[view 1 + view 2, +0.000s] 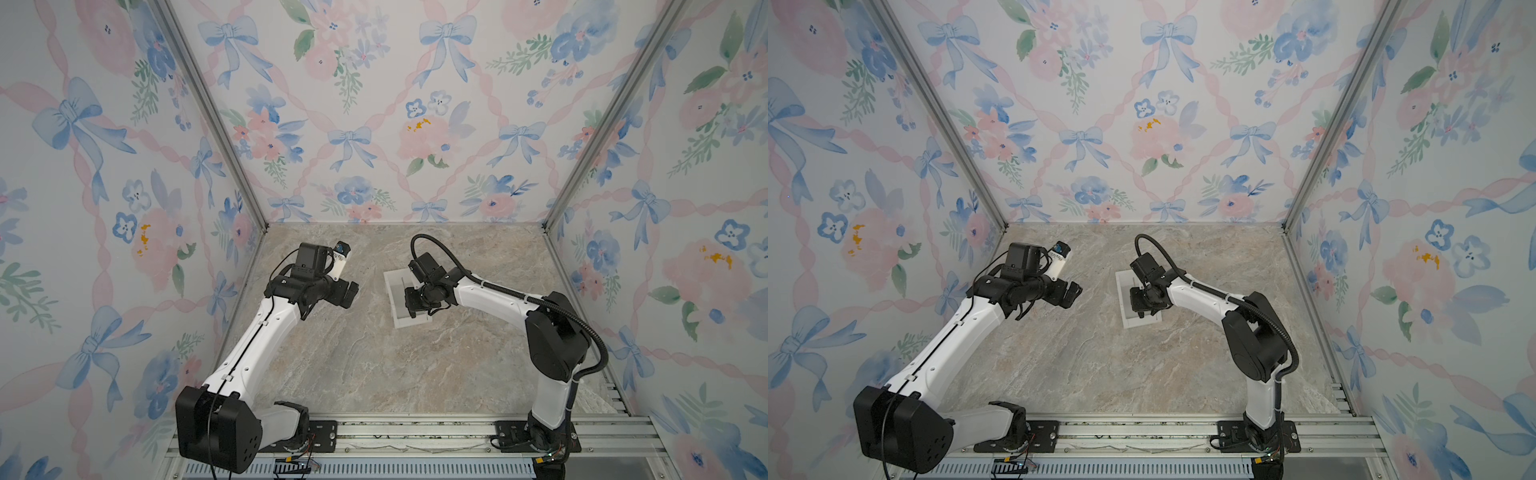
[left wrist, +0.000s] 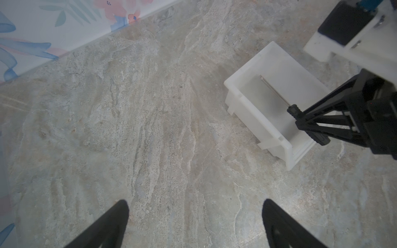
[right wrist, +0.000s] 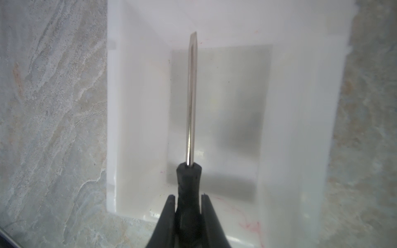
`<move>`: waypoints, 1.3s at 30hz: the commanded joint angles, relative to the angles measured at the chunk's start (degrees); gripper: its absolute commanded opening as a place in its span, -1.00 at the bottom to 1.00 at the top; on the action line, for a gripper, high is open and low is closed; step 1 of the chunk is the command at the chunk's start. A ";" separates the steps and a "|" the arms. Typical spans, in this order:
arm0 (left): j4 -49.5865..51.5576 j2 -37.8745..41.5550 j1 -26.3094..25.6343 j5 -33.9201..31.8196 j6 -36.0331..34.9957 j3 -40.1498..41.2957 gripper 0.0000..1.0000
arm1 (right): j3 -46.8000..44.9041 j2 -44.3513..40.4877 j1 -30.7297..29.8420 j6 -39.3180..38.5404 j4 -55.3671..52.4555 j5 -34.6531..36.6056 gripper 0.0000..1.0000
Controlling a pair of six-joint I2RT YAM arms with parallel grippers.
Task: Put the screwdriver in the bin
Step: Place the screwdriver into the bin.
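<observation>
The white bin stands on the marble table right of centre. My right gripper is shut on the black handle of the screwdriver. The thin metal shaft points along the bin's length, over its floor, and its tip is near the far short wall. In the left wrist view the screwdriver hangs inside the bin, handle end near the low wall, and throws a shadow on the bin's floor. My left gripper is open with nothing in it, left of the bin.
Floral walls close the table in at the left, back and right. An aluminium rail with both arm bases runs along the front edge. Bare marble table lies between the arms and the rail.
</observation>
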State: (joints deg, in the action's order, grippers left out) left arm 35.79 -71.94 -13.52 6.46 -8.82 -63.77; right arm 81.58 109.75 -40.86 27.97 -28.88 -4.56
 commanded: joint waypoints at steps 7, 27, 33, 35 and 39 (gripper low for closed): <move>0.54 1.23 -0.25 -0.39 -0.52 -0.13 0.96 | 4.40 4.73 0.31 -1.69 1.87 2.96 -0.64; 0.58 1.63 -0.30 -0.37 -0.57 0.35 0.96 | 7.42 10.37 -0.79 -3.09 1.39 4.64 -0.51; 0.53 1.39 -0.29 -0.56 -0.62 0.33 0.96 | 7.52 10.13 -0.97 -3.18 1.92 5.17 -0.39; 0.53 1.38 -0.30 -0.55 -0.60 0.33 0.96 | 7.56 9.95 -1.06 -3.27 2.05 5.31 -0.34; 0.45 1.32 -0.28 -0.50 -0.77 0.32 0.96 | 7.54 9.03 -1.24 -3.45 2.38 6.05 -0.25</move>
State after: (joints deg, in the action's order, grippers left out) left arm 35.92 -71.18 -13.52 6.28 -8.82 -63.70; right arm 87.55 119.28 -41.47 24.97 -26.68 0.21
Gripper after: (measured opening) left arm 0.979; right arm 0.369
